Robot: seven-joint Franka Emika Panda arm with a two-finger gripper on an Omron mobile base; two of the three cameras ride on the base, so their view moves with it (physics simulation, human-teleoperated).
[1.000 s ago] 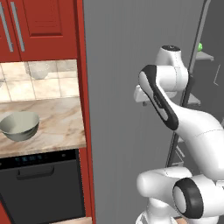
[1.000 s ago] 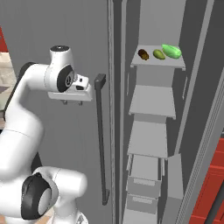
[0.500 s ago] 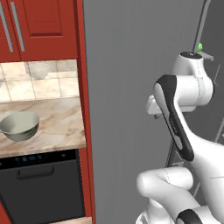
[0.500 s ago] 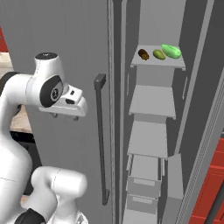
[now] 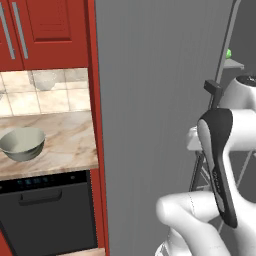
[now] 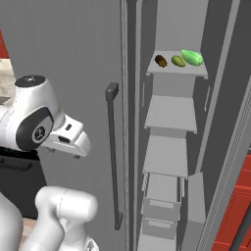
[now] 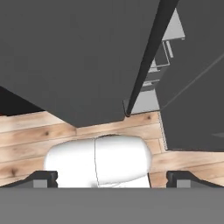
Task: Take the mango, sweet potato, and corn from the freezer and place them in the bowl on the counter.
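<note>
My end effector (image 7: 112,177) hangs with fingers spread wide, gripping nothing, before the freezer (image 6: 88,59) door. The sweet potato (image 6: 160,61) sits on the top shelf; the bowl (image 5: 22,143) rests on the bench (image 5: 65,140).

Red upper cabinets (image 5: 42,32) with slim silver bar handles (image 5: 19,29) hang at the left of the kitchen. Below them runs a backsplash (image 5: 45,92) of beige and cream square tiles. A red side panel (image 5: 97,125) stands upright just beside the cabinets, running from top to floor. Under the worktop sits a black appliance front (image 5: 47,212) with a dark bar handle across its upper part. The floor (image 7: 39,131) is light wooden planks with visible grain. More red cabinetry (image 6: 235,211) shows at the far right, low down. Light is even and soft.
</note>
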